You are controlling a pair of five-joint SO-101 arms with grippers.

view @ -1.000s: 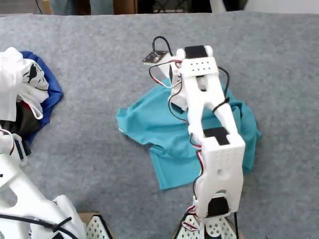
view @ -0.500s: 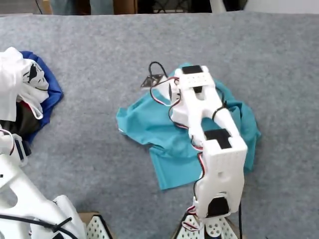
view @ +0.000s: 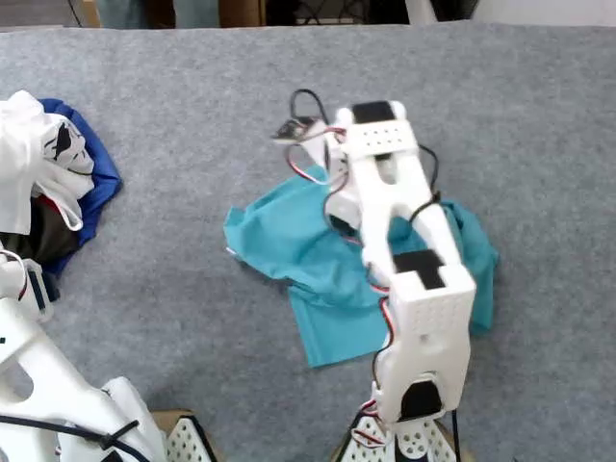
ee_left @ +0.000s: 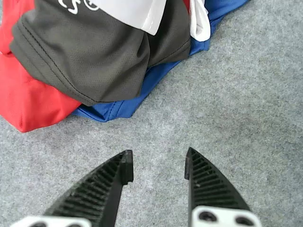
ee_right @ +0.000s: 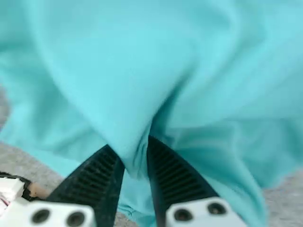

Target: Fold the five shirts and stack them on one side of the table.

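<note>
The high view looks down over the grey table (view: 192, 96). The left wrist view faces down, close over the shirt pile (ee_left: 94, 56) at the high view's left edge. The right wrist view sits almost against the teal shirt (ee_right: 142, 71) at the high view's centre

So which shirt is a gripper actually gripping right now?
The teal shirt, lying alone in the middle: the right gripper is shut on a fold of it. The other shirts sit heaped at one side, untouched.
</note>
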